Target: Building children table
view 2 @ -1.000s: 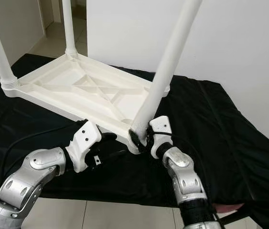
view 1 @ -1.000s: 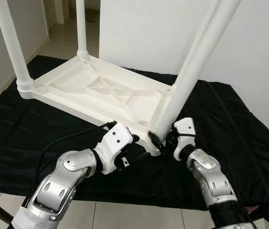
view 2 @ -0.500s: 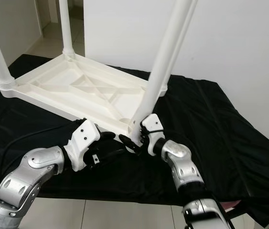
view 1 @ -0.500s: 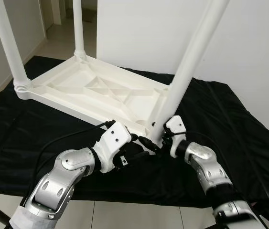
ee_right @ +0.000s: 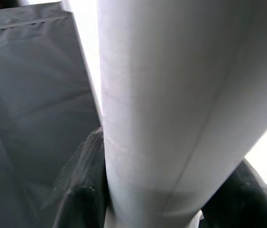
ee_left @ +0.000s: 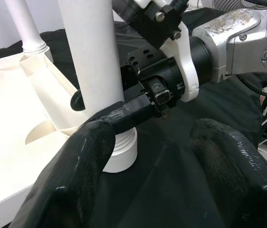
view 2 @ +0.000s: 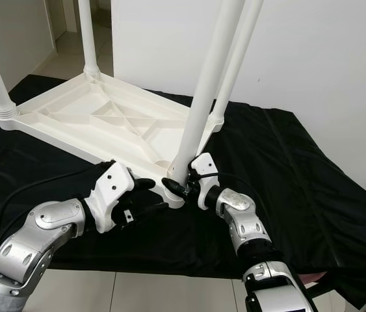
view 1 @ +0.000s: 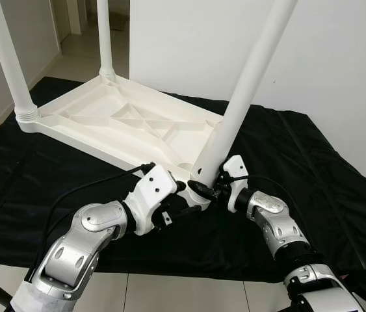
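A white plastic children's table [view 1: 124, 123] lies upside down on a black cloth. My right gripper [view 1: 205, 185] is shut on the base of the near-corner leg [view 1: 241, 97], which leans slightly right above its threaded collar [ee_left: 121, 154]. The right wrist view has that leg [ee_right: 171, 95] close up, with black fingers [ee_right: 83, 190] on either side. My left gripper [view 1: 186, 199] sits open just left of the same corner, low over the cloth. Its fingers [ee_left: 81, 156] stand apart and hold nothing.
Three more legs stand on the other corners: far left [view 1: 10, 65], back [view 1: 103, 39] and back right [view 2: 235, 62]. The black cloth [view 1: 313, 169] ends near me over tiled floor [view 1: 169, 292]. A white wall [view 1: 339, 65] is close behind.
My right forearm has dropped and swung right around the leg's base, still gripping it. The leg now stands a little steeper. The left gripper has stayed by the corner.
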Available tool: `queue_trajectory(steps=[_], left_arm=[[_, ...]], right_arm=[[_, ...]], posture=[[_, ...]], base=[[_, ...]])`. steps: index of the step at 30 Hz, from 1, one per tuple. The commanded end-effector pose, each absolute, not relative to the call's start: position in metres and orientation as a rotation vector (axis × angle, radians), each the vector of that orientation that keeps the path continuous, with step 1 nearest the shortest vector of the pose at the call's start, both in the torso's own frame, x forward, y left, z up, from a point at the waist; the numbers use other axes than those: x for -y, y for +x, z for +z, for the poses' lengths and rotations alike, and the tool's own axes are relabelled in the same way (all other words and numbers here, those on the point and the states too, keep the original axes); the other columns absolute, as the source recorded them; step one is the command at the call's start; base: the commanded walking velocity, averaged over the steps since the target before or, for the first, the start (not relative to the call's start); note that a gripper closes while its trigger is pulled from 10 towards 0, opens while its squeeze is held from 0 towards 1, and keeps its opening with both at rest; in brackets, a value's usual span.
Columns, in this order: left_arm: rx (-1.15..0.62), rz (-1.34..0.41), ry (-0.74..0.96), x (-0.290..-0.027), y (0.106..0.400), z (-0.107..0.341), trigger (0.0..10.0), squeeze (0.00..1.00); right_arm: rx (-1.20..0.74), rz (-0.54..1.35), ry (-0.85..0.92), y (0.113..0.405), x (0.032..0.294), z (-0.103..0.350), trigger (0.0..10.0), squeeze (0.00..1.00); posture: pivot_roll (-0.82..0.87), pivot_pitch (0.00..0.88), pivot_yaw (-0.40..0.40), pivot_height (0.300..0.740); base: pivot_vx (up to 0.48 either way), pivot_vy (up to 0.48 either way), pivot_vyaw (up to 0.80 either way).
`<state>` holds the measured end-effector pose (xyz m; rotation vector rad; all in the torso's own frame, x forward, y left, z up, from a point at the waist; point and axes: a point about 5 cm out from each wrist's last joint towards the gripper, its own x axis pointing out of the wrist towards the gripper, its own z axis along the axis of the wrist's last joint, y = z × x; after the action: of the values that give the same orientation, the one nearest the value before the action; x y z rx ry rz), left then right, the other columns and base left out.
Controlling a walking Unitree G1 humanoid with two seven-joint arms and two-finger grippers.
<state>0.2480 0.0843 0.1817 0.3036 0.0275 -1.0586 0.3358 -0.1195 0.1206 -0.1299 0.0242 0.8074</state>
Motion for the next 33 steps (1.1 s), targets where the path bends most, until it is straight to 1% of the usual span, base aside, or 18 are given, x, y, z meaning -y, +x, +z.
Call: queue_trajectory(steps=[1,3,4,7,8,9,10,12,13,14,17,25,26,27,28,30,32,33], left_arm=[[-0.027,-1.036,0.295,-0.084,0.247,0.182,10.0,0.0],[-0.028,-1.035,0.295,-0.084,0.248,0.182,10.0,0.0],[-0.027,-1.041,0.293,-0.083,0.248,0.182,10.0,0.0],[-0.027,-1.043,0.292,-0.082,0.248,0.182,10.0,0.0],[-0.027,-1.046,0.292,-0.082,0.248,0.182,10.0,0.0],[-0.027,-1.046,0.292,-0.082,0.248,0.182,10.0,0.0],[-0.026,-1.047,0.292,-0.081,0.249,0.182,10.0,0.0],[-0.026,-1.047,0.292,-0.081,0.249,0.182,10.0,0.0],[-0.025,-1.049,0.292,-0.081,0.25,0.182,10.0,0.0],[-0.025,-1.049,0.292,-0.081,0.25,0.182,10.0,0.0],[-0.024,-1.066,0.29,-0.079,0.25,0.182,10.0,0.0],[-0.024,-1.071,0.29,-0.078,0.25,0.182,10.0,0.0],[-0.024,-1.071,0.29,-0.078,0.25,0.182,10.0,0.0],[-0.024,-1.071,0.29,-0.078,0.25,0.182,10.0,0.0],[-0.025,-1.07,0.29,-0.079,0.25,0.182,10.0,0.0],[-0.025,-1.069,0.29,-0.079,0.25,0.182,10.0,0.0],[-0.024,-1.061,0.288,-0.08,0.25,0.183,10.0,0.0],[-0.024,-1.061,0.288,-0.08,0.25,0.183,10.0,0.0]], right_arm=[[-0.131,0.738,-0.175,0.331,0.125,0.099,0.0,0.0],[-0.133,0.699,-0.168,0.331,0.125,0.097,0.0,0.0],[-0.099,0.592,-0.151,0.328,0.124,0.099,0.0,0.0],[-0.095,0.552,-0.144,0.326,0.123,0.1,0.0,0.0],[-0.099,0.481,-0.107,0.323,0.122,0.1,0.0,0.0],[-0.099,0.481,-0.107,0.323,0.122,0.1,0.0,0.0],[-0.114,0.401,-0.064,0.32,0.121,0.1,0.0,0.0],[-0.114,0.401,-0.064,0.32,0.121,0.1,0.0,0.0],[-0.124,0.315,-0.048,0.316,0.121,0.1,0.0,0.0],[-0.124,0.315,-0.048,0.316,0.121,0.1,0.0,0.0],[-0.137,0.097,-0.002,0.309,0.115,0.101,0.0,0.0],[-0.118,0.048,0.017,0.306,0.109,0.106,0.0,0.0],[-0.106,0.064,0.026,0.304,0.106,0.109,4.1,0.0],[-0.106,0.064,0.026,0.304,0.106,0.109,4.1,0.0],[-0.086,0.086,0.036,0.303,0.104,0.112,10.0,1.0],[-0.07,0.12,0.054,0.303,0.105,0.114,10.0,1.0],[-0.031,0.244,0.077,0.3,0.108,0.121,10.0,1.0],[-0.031,0.244,0.077,0.3,0.108,0.121,10.0,1.0]], posture=[[0.08,0.0,-0.122,0.74],[0.08,0.0,-0.122,0.74],[0.06,0.0,-0.122,0.74],[0.06,0.0,-0.121,0.74],[0.06,0.0,-0.122,0.74],[0.06,0.0,-0.122,0.74],[0.05,0.0,-0.121,0.74],[0.05,0.0,-0.121,0.74],[0.05,0.0,-0.118,0.74],[0.05,0.0,-0.118,0.74],[0.04,0.0,-0.112,0.74],[0.04,0.0,-0.111,0.74],[0.04,0.0,-0.112,0.74],[0.04,0.0,-0.112,0.74],[0.04,0.0,-0.114,0.74],[0.04,0.0,-0.115,0.74],[0.04,0.0,-0.118,0.74],[0.04,0.0,-0.118,0.74]], base=[[0.0,0.0,0.0],[0.0,0.0,0.0],[0.0,0.0,0.0],[0.0,0.0,0.0],[0.0,0.0,0.0],[0.0,0.0,0.0],[0.0,0.0,0.0],[0.0,0.0,0.0],[0.0,0.0,0.0],[0.0,0.0,0.0],[0.0,0.0,0.0],[0.0,0.0,0.0],[0.0,0.0,0.0],[0.0,0.0,0.0],[0.0,0.0,0.0],[0.0,0.0,0.0],[0.0,0.0,0.0],[0.0,0.0,0.0]])
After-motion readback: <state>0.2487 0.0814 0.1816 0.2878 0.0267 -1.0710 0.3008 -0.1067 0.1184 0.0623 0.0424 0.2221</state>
